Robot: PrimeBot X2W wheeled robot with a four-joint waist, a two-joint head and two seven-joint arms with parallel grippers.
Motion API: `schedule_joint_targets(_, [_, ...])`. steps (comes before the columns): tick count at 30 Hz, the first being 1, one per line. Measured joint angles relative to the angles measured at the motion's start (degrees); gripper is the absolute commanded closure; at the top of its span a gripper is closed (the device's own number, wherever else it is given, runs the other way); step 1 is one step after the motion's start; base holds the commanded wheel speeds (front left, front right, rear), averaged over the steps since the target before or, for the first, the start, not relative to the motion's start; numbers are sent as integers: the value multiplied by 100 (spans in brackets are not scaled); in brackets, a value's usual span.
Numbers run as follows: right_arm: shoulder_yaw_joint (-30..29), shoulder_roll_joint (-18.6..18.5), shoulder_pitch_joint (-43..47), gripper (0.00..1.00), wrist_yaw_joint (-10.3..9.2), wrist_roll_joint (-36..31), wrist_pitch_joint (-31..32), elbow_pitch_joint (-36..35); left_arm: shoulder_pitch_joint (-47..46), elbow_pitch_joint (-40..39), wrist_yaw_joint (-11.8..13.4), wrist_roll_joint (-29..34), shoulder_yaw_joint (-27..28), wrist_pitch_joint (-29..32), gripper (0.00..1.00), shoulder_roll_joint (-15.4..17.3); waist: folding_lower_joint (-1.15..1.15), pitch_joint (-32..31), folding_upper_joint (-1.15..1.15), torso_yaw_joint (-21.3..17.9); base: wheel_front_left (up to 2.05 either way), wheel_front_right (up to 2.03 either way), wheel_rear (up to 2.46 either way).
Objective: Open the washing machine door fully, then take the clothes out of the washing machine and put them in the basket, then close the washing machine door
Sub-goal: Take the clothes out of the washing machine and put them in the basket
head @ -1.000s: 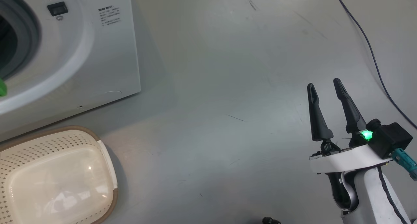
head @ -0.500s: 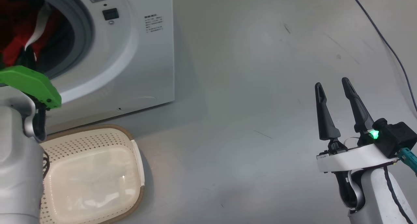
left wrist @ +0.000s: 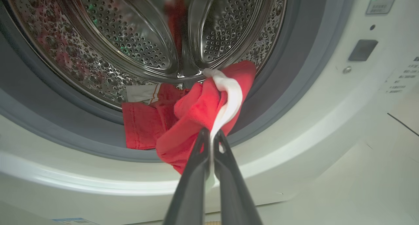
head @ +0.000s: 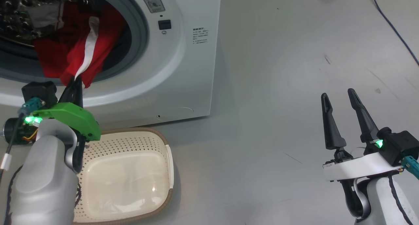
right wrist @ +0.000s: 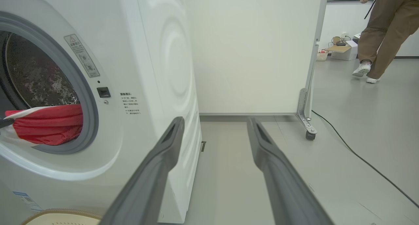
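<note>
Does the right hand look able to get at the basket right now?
Probably yes. The right hand is open and empty, with only floor between it and the basket. The left arm hangs over just the basket's left end.

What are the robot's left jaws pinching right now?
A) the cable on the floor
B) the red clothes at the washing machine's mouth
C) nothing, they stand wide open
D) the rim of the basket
B: the left wrist view shows the left jaws shut on the white strip of the red clothes, which hang over the lip of the washing machine, above the basket.
</note>
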Motion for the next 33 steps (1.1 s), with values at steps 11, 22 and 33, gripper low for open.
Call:
schedule_joint_targets(11, [14,-26,130,0,-1,-24,0,11,577,-374,-9,66,-366,-594,100,-125,0,-363,0,444,0,0,0])
schedule_joint_targets(22, [19,-35,238,0,-1,-24,0,11,787,-1282,-24,164,-516,-713,100,-125,0,-561,0,662,0,0,0])
schedule_joint_targets(33, [87,-35,328,0,-1,-23,0,11,876,-2697,-24,335,-229,-713,100,-138,0,-680,0,738,0,0,0])
